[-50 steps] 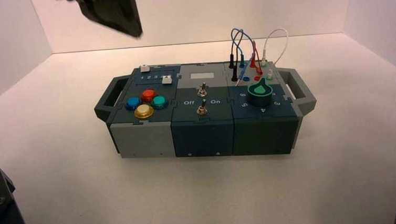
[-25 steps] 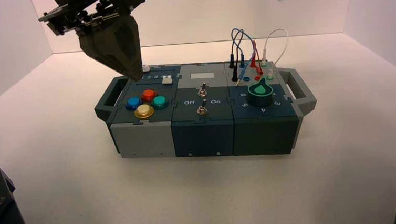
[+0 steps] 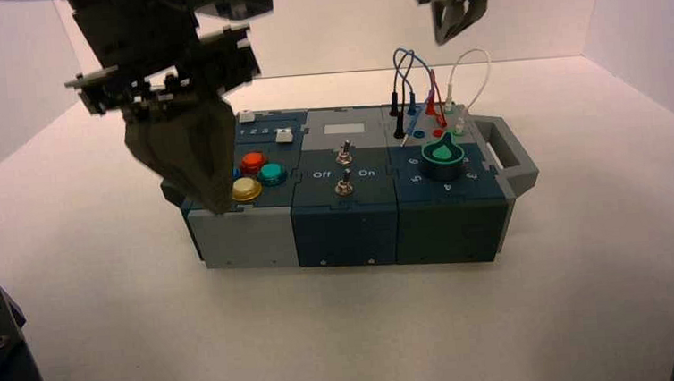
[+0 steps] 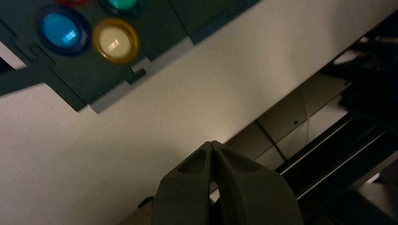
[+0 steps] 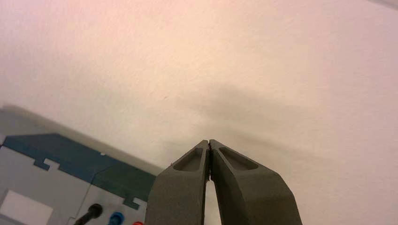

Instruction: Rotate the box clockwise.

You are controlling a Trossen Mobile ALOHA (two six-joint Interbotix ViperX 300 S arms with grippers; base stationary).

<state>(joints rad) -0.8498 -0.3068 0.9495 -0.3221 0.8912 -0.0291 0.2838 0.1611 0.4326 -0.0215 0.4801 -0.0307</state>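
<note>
The box (image 3: pixel 347 235) sits on the bench (image 3: pixel 352 333), its long side running left to right, with a grey handle (image 3: pixel 508 153) at its right end; the left end is partly hidden behind the left gripper (image 3: pixel 189 156). That gripper is in front of the box's left end, near the yellow button (image 3: pixel 245 189). Its fingertips meet — the gripper is fully closed, with nothing held between them. Whether it touches the box cannot be told.

The right gripper (image 3: pixel 453 19) hangs beyond the box's far edge, toward its right end, above the looped wires in the high view. It too is fully closed and empty — clear of the box.

On the box's top, the red button (image 3: pixel 253 162), the green button (image 3: pixel 271 174) and the blue button (image 4: pixel 62 30) are grouped with the yellow one at the left end. Two toggle switches (image 3: pixel 345 183) stand in the middle section. The green dial (image 3: pixel 442 157) occupies the right section, nearer the front edge, with looped wires (image 3: pixel 405 56) behind it.
</note>
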